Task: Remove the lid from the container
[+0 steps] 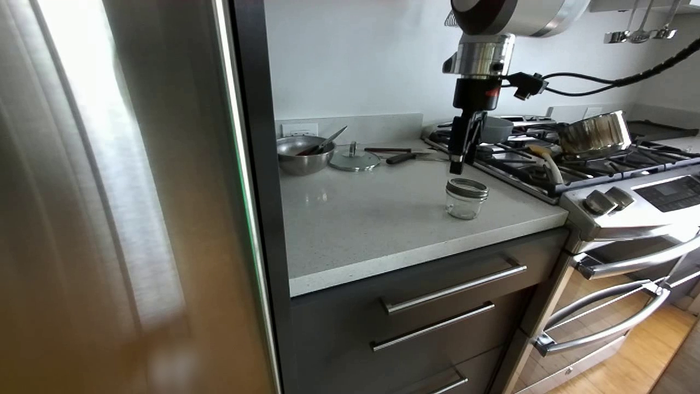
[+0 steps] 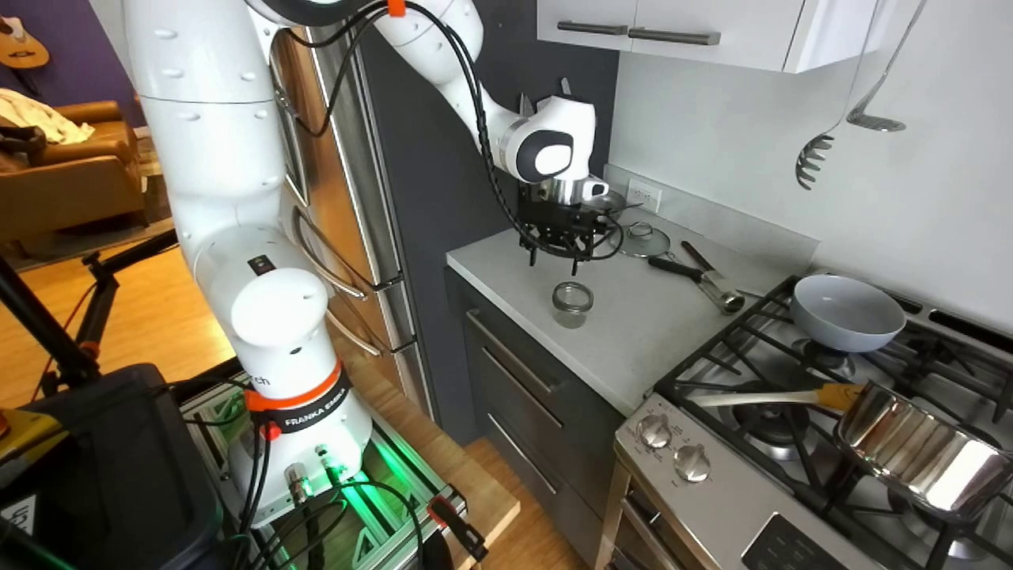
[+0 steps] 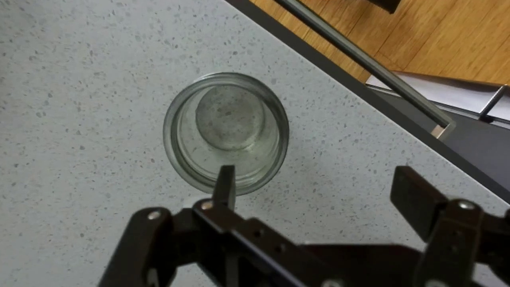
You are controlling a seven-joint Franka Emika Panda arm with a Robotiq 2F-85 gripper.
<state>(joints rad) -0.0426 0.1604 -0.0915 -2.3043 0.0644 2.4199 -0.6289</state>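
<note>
While the pincer [image 3: 313,178] hangs spread | container [image 1: 466,201] stands upright below | apart

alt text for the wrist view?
Clear round jar with a grey rim, seen from above on a speckled countertop, its base visible through the top. Open gripper at bottom, one finger overlapping the rim in view. Upper right: drawer handle, wooden floor.
</note>
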